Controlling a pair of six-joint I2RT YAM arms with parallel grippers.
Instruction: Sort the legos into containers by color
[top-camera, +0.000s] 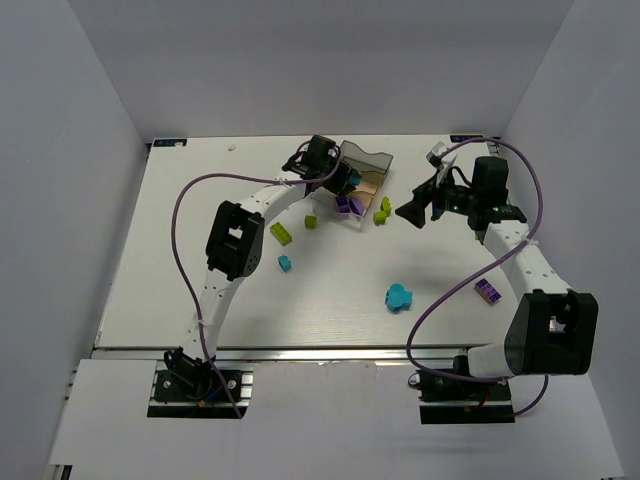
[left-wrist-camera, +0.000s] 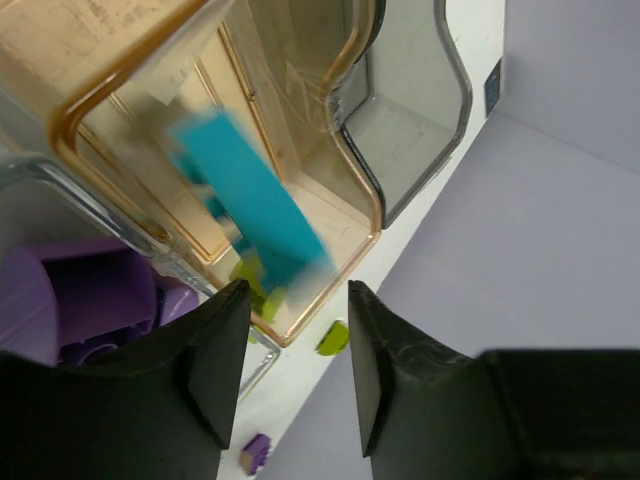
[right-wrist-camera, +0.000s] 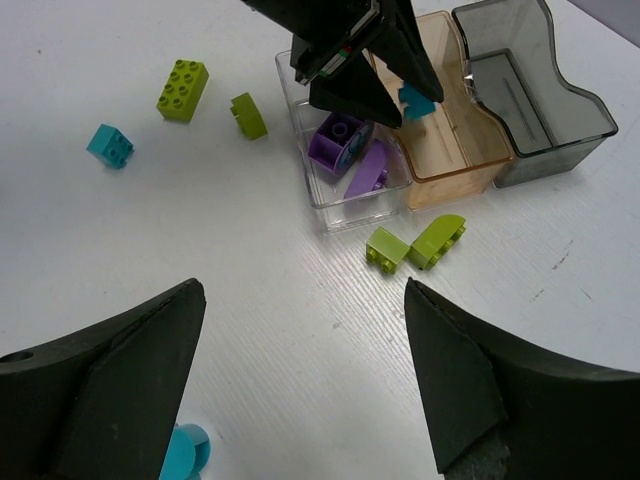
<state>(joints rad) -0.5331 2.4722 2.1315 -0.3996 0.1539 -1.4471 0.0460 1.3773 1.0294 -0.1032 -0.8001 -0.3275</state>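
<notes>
One cyan brick (left-wrist-camera: 250, 200), light, rigid, slick, best pinched across flat sides, blurs mid-frame over the tan compartment (left-wrist-camera: 335, 190), beyond the parted, empty left gripper (left-wrist-camera: 297, 295); the right gripper (right-wrist-camera: 302, 290) gapes wide, empty.

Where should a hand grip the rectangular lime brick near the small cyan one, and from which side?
Probably across its two long flat sides, from above: the lime brick lies studs-up and alone on the table, leaving both sides reachable.
</notes>
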